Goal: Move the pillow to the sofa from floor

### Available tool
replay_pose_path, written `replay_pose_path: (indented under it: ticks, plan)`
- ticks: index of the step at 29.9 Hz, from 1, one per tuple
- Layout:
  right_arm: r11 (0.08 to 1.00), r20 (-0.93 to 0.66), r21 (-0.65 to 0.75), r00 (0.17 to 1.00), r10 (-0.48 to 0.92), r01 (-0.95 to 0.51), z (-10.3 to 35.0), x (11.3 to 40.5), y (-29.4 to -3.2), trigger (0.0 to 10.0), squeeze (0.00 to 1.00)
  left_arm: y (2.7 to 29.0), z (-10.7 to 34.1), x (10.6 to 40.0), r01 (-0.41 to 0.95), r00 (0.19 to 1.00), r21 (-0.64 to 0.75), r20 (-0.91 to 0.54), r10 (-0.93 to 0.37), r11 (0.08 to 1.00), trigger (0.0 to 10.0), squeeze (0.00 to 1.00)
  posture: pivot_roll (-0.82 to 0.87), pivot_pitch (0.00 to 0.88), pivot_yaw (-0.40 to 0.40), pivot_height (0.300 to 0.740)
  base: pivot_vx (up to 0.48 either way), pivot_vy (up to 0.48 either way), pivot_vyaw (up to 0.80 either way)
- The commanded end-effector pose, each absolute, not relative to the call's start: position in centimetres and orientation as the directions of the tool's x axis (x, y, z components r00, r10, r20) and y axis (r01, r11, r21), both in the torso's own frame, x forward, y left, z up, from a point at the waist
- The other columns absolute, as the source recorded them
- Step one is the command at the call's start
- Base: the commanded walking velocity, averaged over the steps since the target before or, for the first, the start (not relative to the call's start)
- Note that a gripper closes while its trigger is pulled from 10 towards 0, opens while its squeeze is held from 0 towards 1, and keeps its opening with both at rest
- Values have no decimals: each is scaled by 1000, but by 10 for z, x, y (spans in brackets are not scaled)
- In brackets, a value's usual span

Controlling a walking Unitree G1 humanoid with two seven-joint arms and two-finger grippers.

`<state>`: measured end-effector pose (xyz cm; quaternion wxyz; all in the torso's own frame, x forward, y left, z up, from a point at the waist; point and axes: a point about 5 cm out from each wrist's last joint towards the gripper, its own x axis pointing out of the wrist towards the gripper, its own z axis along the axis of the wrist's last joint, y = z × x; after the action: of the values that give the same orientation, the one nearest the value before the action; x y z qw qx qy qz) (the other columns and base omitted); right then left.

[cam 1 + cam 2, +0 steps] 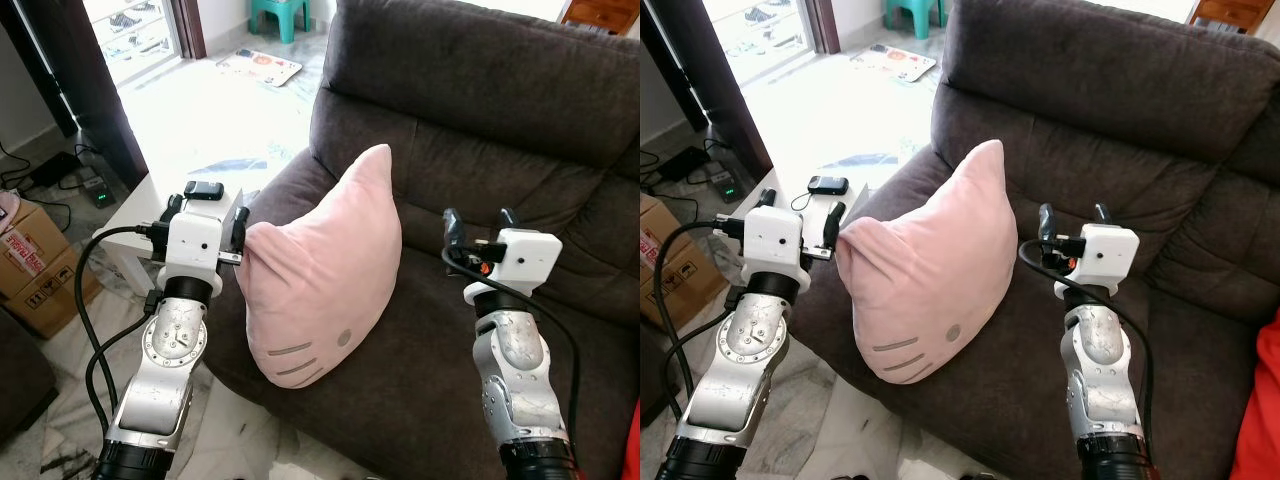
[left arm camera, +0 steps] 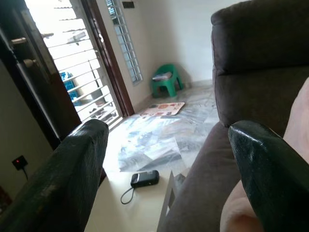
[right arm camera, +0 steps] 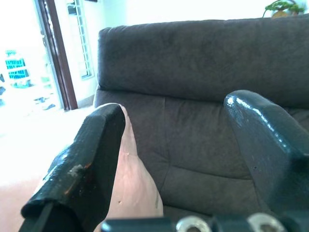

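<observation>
A pink cat-face pillow (image 1: 320, 270) stands upright on the seat of the dark brown sofa (image 1: 480, 90), its lower edge short of the seat's front. My left gripper (image 1: 207, 212) is open at the pillow's left corner, with one finger against the fabric. In the left wrist view the pillow (image 2: 298, 121) lies beside that finger, not between the two. My right gripper (image 1: 478, 222) is open above the seat, a little to the right of the pillow and apart from it. The pillow's edge (image 3: 137, 179) shows past one finger in the right wrist view.
A low white table (image 1: 150, 205) with a small black device (image 1: 203, 189) stands against the sofa's left arm. A cardboard box (image 1: 35, 265) and cables lie further left. A green stool (image 1: 280, 12) and a picture mat (image 1: 258, 67) are on the floor beyond.
</observation>
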<state>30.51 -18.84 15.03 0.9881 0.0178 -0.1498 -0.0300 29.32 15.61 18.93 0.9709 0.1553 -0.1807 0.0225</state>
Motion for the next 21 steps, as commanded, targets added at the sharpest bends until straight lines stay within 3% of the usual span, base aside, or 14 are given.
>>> replay_pose_path:
  ticks: [1, 7, 21]
  plan:
    - [997, 296, 49, 952, -73, 61, 145, 296, -193, 10000, 0, 159, 185, 292, -109, 932, 295, 361, -5, 949, 10000, 0, -6, 65, -50, 740, 0, 0, 0]
    - [994, 278, 43, 955, -106, 98, 140, 291, -205, 10000, 0, 166, 181, 284, -113, 928, 298, 372, -7, 948, 10000, 0, -6, 50, -41, 740, 0, 0, 0]
    - [994, 305, 68, 947, -102, 85, 145, 294, -197, 10000, 0, 158, 183, 290, -97, 917, 282, 399, -25, 955, 10000, 0, -23, 16, -29, 740, 0, 0, 0]
